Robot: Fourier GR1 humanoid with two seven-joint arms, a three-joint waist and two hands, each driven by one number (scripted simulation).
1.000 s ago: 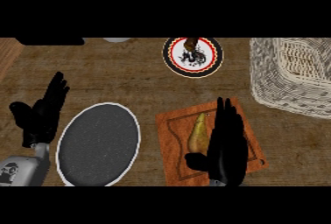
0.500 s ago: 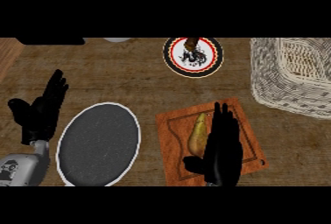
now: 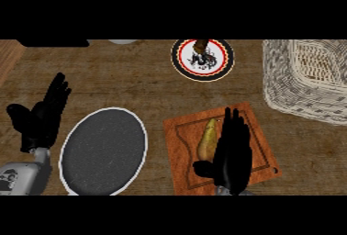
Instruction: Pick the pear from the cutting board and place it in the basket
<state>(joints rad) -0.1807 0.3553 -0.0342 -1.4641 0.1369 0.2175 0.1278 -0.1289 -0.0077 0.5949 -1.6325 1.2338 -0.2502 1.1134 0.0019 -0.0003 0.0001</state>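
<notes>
In the head view you are looking steeply down on a brown wood-grain tabletop (image 3: 142, 92). Your right hand (image 3: 232, 151), black, lies over the reddish-brown wooden cutting board (image 3: 186, 158) at the lower middle-right, fingers straight and pointing up the view, thumb out to the left. It is open and has hold of nothing. The yellow-green pear (image 3: 208, 138) lies on the cutting board just to the left of those fingers, its narrow end pointing up the view; the hand's edge overlaps its right side, and you cannot tell from here whether they touch. The pear is not in the basket.

The white woven wicker basket (image 3: 298, 87) stands at the upper right of the tabletop, its near corner just above and to the right of the board, apart from it.

Your left hand (image 3: 39, 120) shows at the left edge above its grey forearm (image 3: 24, 176), open, fingers straight and up, resting and holding nothing. Just to its right lies a dark grey oval plate with a white rim (image 3: 103, 151), between that hand and the cutting board.

At the top centre sits a round plate with a black and red border (image 3: 202, 59) and a dark figure on its white middle, well apart from the board.
</notes>
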